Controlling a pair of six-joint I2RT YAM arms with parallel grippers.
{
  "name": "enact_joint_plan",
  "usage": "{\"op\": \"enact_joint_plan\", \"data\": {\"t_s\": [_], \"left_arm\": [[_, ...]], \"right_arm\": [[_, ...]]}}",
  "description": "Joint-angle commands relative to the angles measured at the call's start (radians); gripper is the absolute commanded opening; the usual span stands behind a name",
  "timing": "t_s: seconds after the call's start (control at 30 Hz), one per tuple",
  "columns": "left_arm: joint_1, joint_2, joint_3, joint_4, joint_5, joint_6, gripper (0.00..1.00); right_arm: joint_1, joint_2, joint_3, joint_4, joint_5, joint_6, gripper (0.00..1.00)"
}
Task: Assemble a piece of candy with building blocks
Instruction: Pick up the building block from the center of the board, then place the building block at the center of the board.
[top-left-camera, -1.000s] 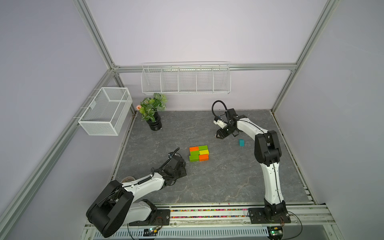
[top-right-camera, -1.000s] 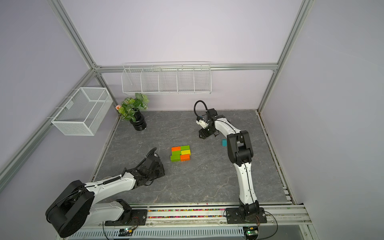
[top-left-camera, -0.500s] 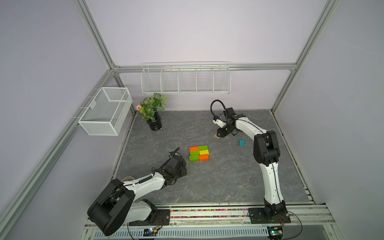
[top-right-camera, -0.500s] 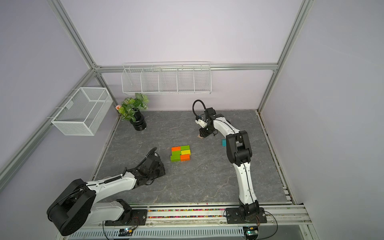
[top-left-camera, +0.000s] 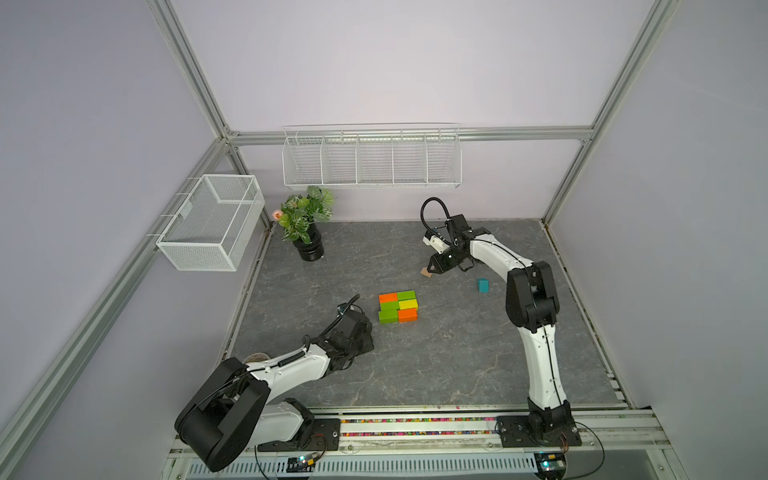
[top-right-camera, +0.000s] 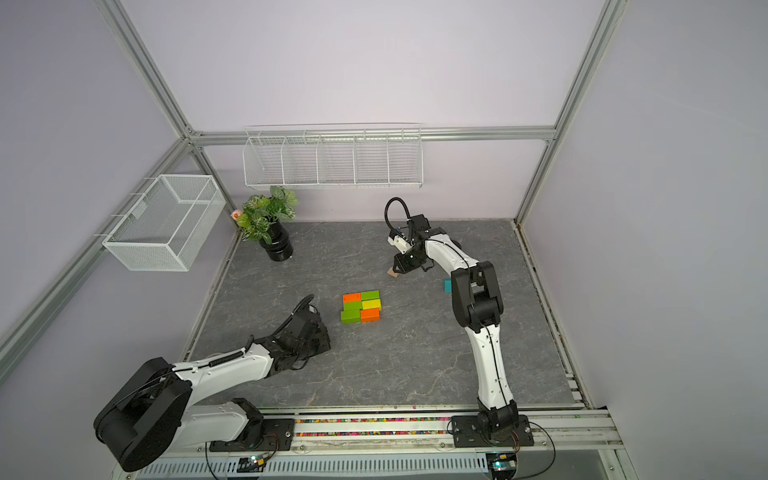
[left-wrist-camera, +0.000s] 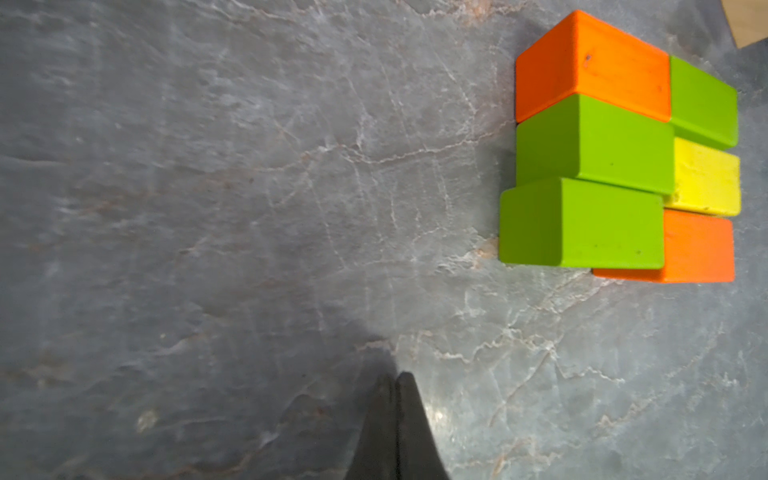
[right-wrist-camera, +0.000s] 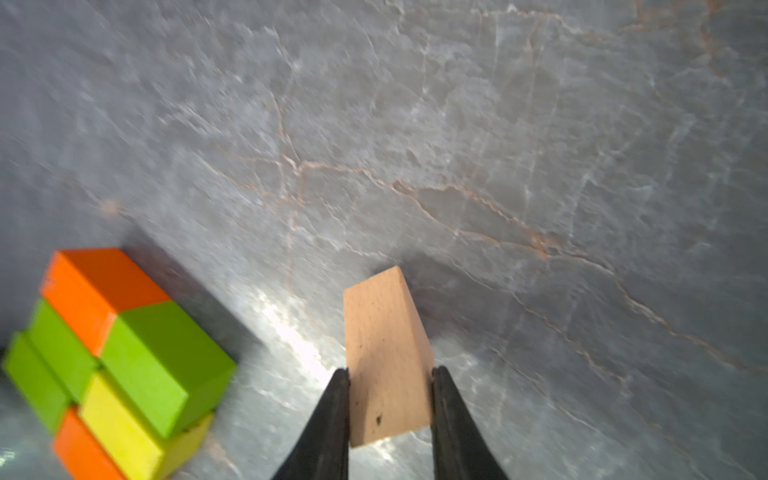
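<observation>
Green, orange and yellow bricks (top-left-camera: 397, 306) (top-right-camera: 361, 306) lie packed in a flat rectangle mid-table, also seen in the left wrist view (left-wrist-camera: 615, 158) and the right wrist view (right-wrist-camera: 116, 365). My right gripper (right-wrist-camera: 388, 372) (top-left-camera: 430, 268) is shut on the tan triangular block (right-wrist-camera: 386, 353) (top-left-camera: 425, 272) (top-right-camera: 391, 272), low over the table behind and right of the rectangle. A teal block (top-left-camera: 482, 285) (top-right-camera: 447, 285) lies alone further right. My left gripper (left-wrist-camera: 394, 376) is shut and empty, resting low near the rectangle's front left.
A potted plant (top-left-camera: 305, 232) stands at the back left. A wire basket (top-left-camera: 210, 222) hangs on the left frame and a wire shelf (top-left-camera: 372, 160) on the back wall. The arms' base rail (top-left-camera: 415, 424) runs along the front edge.
The right gripper has closed on the tan triangle and shifted slightly left with it. The left arm has not moved.
</observation>
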Motion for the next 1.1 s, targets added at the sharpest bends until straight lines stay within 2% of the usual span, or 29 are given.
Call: {"op": "enact_joint_plan", "data": {"t_s": [0.0, 0.27, 0.43, 0.7, 0.87, 0.93, 1.07], "left_arm": [[0.001, 0.005, -0.011, -0.033, -0.012, -0.012, 0.0], [0.0, 0.013, -0.012, -0.027, -0.009, -0.015, 0.0], [0.001, 0.013, -0.014, -0.023, -0.008, -0.014, 0.0], [0.001, 0.028, -0.012, -0.016, -0.003, -0.015, 0.0], [0.0, 0.029, -0.01, -0.017, -0.003, -0.013, 0.0], [0.001, 0.03, -0.01, -0.017, -0.003, -0.012, 0.0], [0.001, 0.034, -0.006, -0.016, -0.001, -0.012, 0.0]], "right_arm": [[0.002, -0.018, 0.035, 0.069, -0.17, 0.143, 0.15], [0.005, 0.08, 0.086, 0.189, -0.425, 0.364, 0.16], [0.021, 0.142, 0.157, 0.141, -0.478, 0.383, 0.2], [0.07, 0.227, 0.279, -0.02, -0.444, 0.327, 0.23], [0.094, 0.263, 0.334, -0.139, -0.364, 0.26, 0.31], [0.098, 0.26, 0.331, -0.15, -0.321, 0.259, 0.38], [0.097, 0.269, 0.331, -0.159, -0.3, 0.258, 0.44]]}}
